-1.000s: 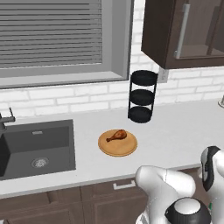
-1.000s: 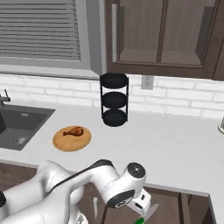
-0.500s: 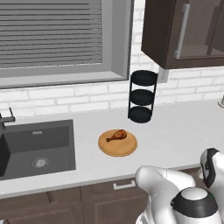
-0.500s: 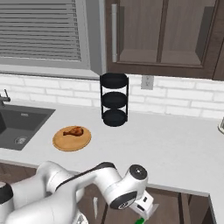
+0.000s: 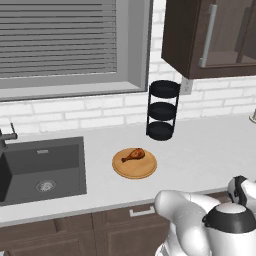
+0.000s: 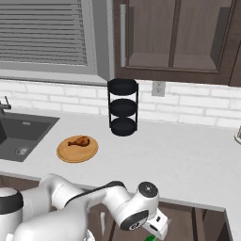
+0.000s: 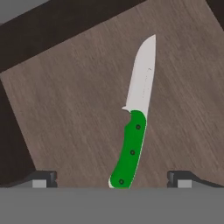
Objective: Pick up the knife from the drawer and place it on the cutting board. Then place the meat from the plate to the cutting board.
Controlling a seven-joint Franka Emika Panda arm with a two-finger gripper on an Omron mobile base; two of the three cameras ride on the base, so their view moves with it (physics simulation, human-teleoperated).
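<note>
hand view: knife (image 7: 135, 131) lies flat on the brown drawer floor (image 7: 70, 109), alone. the gripper (image 7: 112, 181) hangs above it, open wide and holding nothing; its two fingertips (image 7: 43, 178) stand well apart, one to each side of the handle's butt end. the knife's long axis runs nearly up the view, leaning slightly right; the blade tip points to the top, away from the fingertips, and the green handle lies nearest them. judged advice: the line between the tips already crosses the handle, so the descent should be straight, closing on the handle and not on the blade, and somewhat further up the handle than the butt, for balance.

left base view: relative to the plate (image 5: 125, 171), the meat (image 5: 133, 155) lies on its upper part, bone end leftward. the arm bends low in front of the counter.

right base view: the arm reaches down below the counter edge, well to the lower right of the plate. no board can be made out.
</note>
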